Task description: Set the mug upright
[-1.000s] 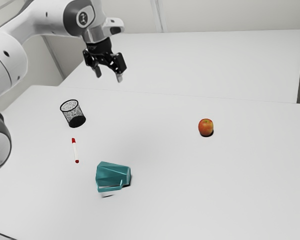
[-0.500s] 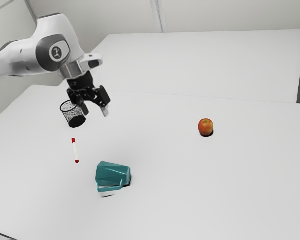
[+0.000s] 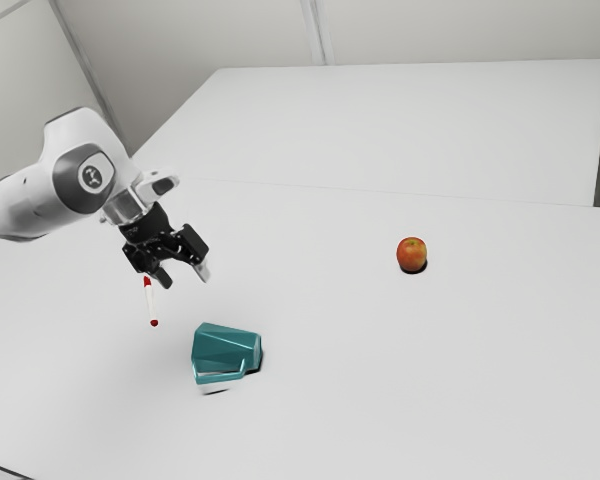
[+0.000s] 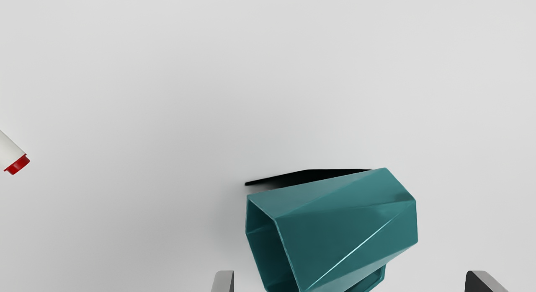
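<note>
The mug (image 3: 225,348) is seen lying on its side on the white bench (image 3: 380,400), not yet set upright. Since the earlier frames, the tool (image 3: 185,278) has been lowered and brought closer to the mug, and it is now held above the bench, near the white marker with red ends (image 3: 150,302) in the exterior view. The place where the black mesh bin was seen earlier is now covered by the arm (image 3: 75,180). The mug, the marker and the apple (image 3: 412,254) have been left where they were; the apple is well apart from the mug, toward the exterior view's right.

The mug's open mouth (image 4: 268,250) is turned toward the exterior view's left and its base toward the right, with the handle (image 3: 220,379) on the side nearer the camera. Part of the teal inner wall can be seen through the mouth; the deeper inside is hidden. The tool's two fingers (image 4: 223,282) are spread wide apart, and the mug is seen between them in the wrist view, touched by neither.
</note>
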You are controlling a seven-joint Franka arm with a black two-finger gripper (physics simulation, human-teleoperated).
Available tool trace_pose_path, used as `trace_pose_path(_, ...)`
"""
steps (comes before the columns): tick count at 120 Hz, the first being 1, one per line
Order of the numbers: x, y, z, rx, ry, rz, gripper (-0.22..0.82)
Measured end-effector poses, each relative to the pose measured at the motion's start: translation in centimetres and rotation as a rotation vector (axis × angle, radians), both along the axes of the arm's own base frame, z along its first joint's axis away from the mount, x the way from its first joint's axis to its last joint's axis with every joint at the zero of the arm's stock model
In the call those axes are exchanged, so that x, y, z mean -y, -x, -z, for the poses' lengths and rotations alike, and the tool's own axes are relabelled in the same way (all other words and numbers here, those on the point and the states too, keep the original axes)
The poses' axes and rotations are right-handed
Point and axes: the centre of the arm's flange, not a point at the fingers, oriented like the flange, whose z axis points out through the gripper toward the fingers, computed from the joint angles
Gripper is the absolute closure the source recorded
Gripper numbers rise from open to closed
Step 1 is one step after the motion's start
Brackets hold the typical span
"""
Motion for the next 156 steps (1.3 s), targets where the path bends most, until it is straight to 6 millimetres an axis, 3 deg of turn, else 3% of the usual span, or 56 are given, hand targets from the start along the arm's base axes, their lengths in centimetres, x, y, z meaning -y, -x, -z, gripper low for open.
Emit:
trace_pose_path(56, -2.8, 2.9, 6.4, 0.022, 0.146, -0.119, 0.00)
trace_pose_path(129, -2.5, 4.5, 11.9, 0.073, 0.378, -0.250, 0.00)
trace_pose_path(156, -2.0, 4.5, 12.7, 0.102, 0.429, -0.256, 0.00)
